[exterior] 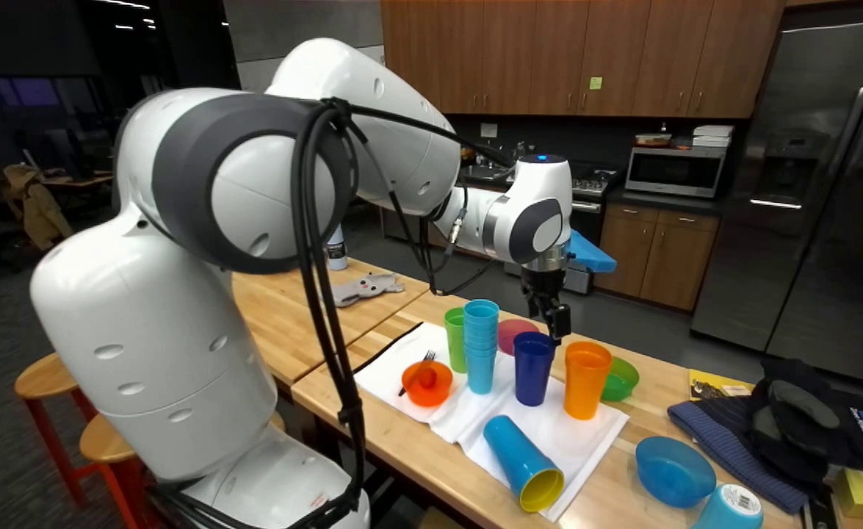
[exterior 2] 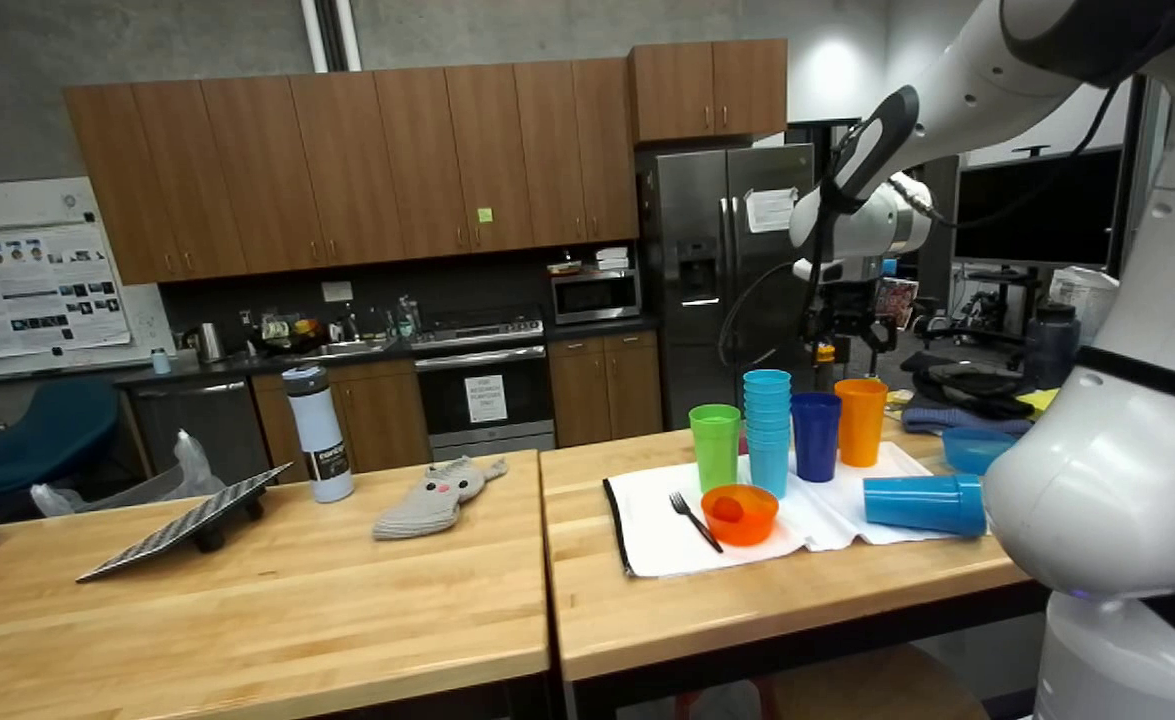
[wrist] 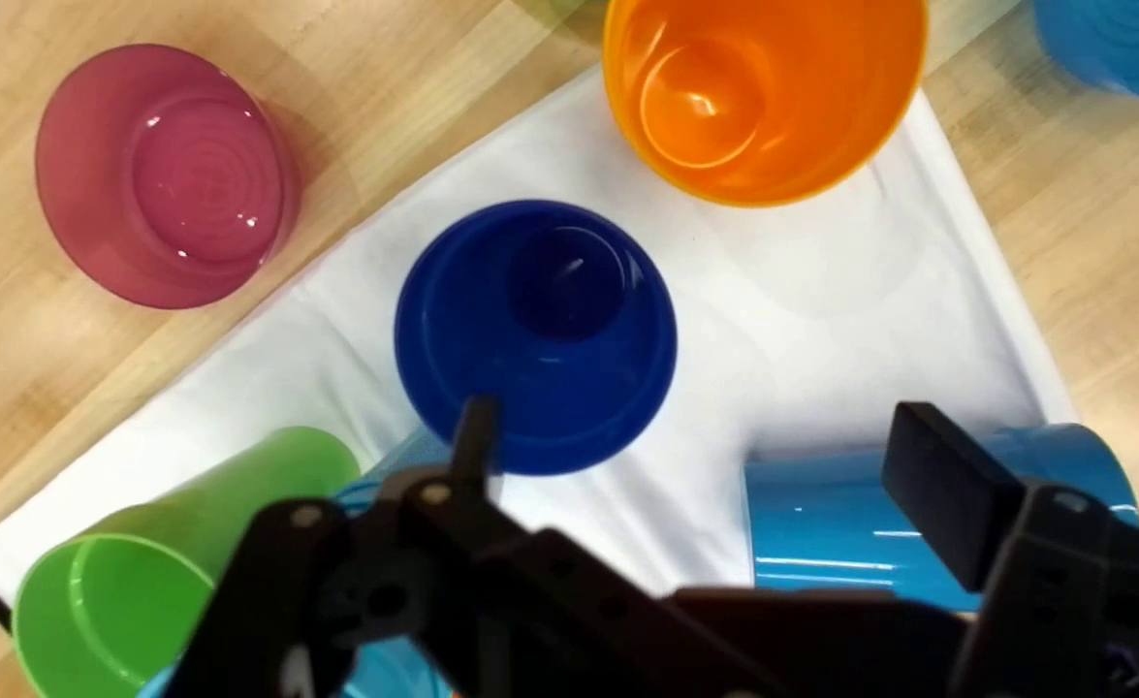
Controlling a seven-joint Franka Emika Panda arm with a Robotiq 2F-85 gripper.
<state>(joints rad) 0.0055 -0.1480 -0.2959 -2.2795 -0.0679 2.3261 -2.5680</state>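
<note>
My gripper (wrist: pixel 711 456) is open with nothing between its fingers. In an exterior view the gripper (exterior: pixel 557 323) hangs just above the dark blue cup (exterior: pixel 533 375) and the orange cup (exterior: pixel 584 382), which both stand upright. In the wrist view one finger overlaps the rim of the dark blue cup (wrist: pixel 540 388); whether they touch I cannot tell. The other finger appears over a blue cup (wrist: pixel 821 523) lying on its side, yellow inside as seen in an exterior view. A light blue cup stack (exterior: pixel 481 353) and a green cup (exterior 2: pixel 714 445) stand upright on the white cloth (exterior 2: pixel 647 525).
An orange bowl (exterior: pixel 427 386) and a dark fork (exterior 2: pixel 695 520) are on the cloth. Around it stand a pink bowl (wrist: pixel 167 174), a green bowl (exterior: pixel 621 378) and a blue bowl (exterior: pixel 673 470). Dark fabric items (exterior: pixel 791 419) lie at the table's end. A grey plush (exterior 2: pixel 437 500) lies farther off.
</note>
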